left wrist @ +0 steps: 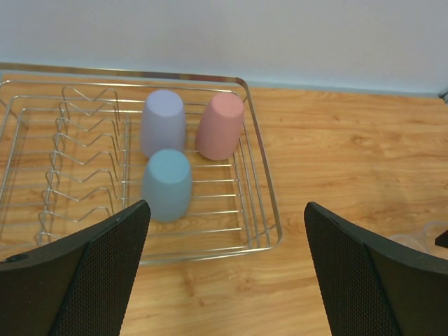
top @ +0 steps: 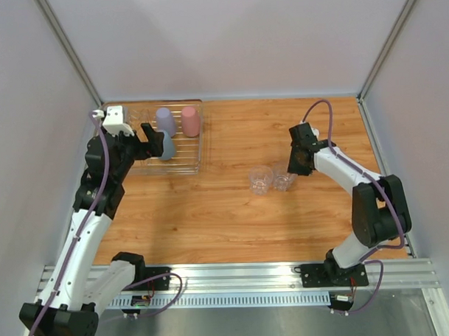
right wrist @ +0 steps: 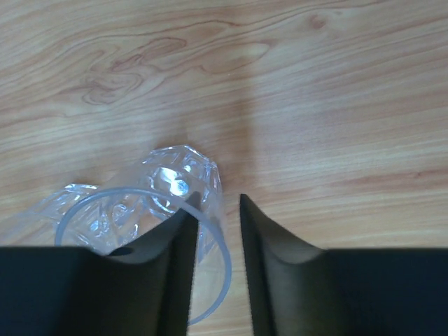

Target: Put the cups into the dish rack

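Right wrist view: right gripper [right wrist: 218,207] jaws stand narrowly apart, straddling the rim wall of a clear tumbler [right wrist: 91,224] upright on the table [right wrist: 315,105]; contact unclear. Likely light, rigid, slippery, so pinch the rim gently

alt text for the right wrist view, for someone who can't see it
The right end effector's two black fingers, narrowly parted, straddle the rim of an upright clear faceted tumbler on a wooden table. A second clear tumbler shows partly to its left.
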`<state>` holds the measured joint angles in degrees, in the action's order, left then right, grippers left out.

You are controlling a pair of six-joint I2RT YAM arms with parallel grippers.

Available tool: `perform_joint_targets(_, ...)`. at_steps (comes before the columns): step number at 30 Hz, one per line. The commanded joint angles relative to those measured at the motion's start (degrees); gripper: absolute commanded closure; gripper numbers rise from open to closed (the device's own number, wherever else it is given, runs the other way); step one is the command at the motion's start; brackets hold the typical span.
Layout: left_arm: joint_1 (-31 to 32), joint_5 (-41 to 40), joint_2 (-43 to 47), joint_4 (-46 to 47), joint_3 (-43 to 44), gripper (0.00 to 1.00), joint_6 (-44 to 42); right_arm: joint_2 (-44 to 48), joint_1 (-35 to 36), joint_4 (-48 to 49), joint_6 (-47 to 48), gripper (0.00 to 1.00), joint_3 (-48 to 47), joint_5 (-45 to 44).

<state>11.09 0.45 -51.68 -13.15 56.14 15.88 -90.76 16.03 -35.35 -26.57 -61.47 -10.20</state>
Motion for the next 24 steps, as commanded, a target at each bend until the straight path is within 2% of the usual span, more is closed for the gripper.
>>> perform_joint_targets(1, -0.2, 1.8, 2.5, -3.6, 1.1, 0.00, 0.8, -0.6, -0.2, 3.2, 1.1, 0.74, 0.2, -3.2)
perform_joint_targets(2, -0.2, 2.6, 2.4, -4.9, 1.9, 0.00, 0.6, -0.3, -0.1, 3.2, 1.1, 0.91, 0.1, -3.3)
perform_joint_targets(3, -0.2, 3.2, 2.4, -5.5, 2.2, 0.00, 0.5, 0.0, -0.2, 3.0, 0.9, 0.99, -0.3, -3.6)
perform_joint_targets(10, -0.2, 11.0, 0.2, -7.7, 6.6, 0.00, 5.2, 7.5, -0.2, -1.4, 0.5, 0.99, -9.6, -2.5)
perform_joint_targets(13, -0.2, 16.7, -2.1, -5.4, 8.5, 0.00, 10.8, 11.2, -0.4, -1.4, -0.1, 0.99, -15.9, 1.1)
perform_joint_targets(14, -0.2, 18.3, -2.6, -3.9, 8.5, 0.00, 12.9, 11.9, -0.4, -1.1, -0.4, 0.99, -17.8, 4.7)
perform_joint_targets(15, -0.2, 20.1, -3.2, -2.2, 8.4, 0.00, 15.9, 12.3, -0.4, -0.1, -1.1, 0.99, -19.3, 6.6)
perform_joint_targets(16, -0.1, 23.0, -4.4, 2.6, 7.7, 0.00, 22.4, 13.1, -0.3, 0.8, -2.9, 1.00, -21.6, 8.7)
perform_joint_targets(17, 0.0, 23.9, -4.9, 5.3, 7.3, 0.00, 26.5, 13.3, -0.4, 2.0, -4.3, 0.99, -22.5, 14.0)
perform_joint_targets(19, 0.5, 23.9, -6.6, 12.1, 6.0, 0.00, 33.7, 14.5, -0.4, 8.7, -9.1, 0.99, -22.6, 18.7)
perform_joint_targets(20, 0.5, 23.0, -7.2, 15.0, 5.5, 0.00, 42.0, 14.8, -0.3, 12.0, -10.4, 0.99, -22.1, 23.2)
perform_joint_targets(22, 0.5, 21.4, -9.3, 24.0, 4.2, 0.00, 50.5, 15.8, 0.3, 23.4, -12.6, 0.99, -20.5, 26.1)
perform_joint_targets(23, 0.7, 20.9, -10.1, 27.1, 3.9, 0.00, 60.3, 15.8, 1.0, 26.4, -12.7, 1.00, -20.0, 27.5)
perform_joint_targets(24, 1.1, 20.4, -11.1, 30.2, 3.5, 0.00, 66.2, 15.6, 1.5, 30.9, -12.6, 1.00, -20.1, 27.9)
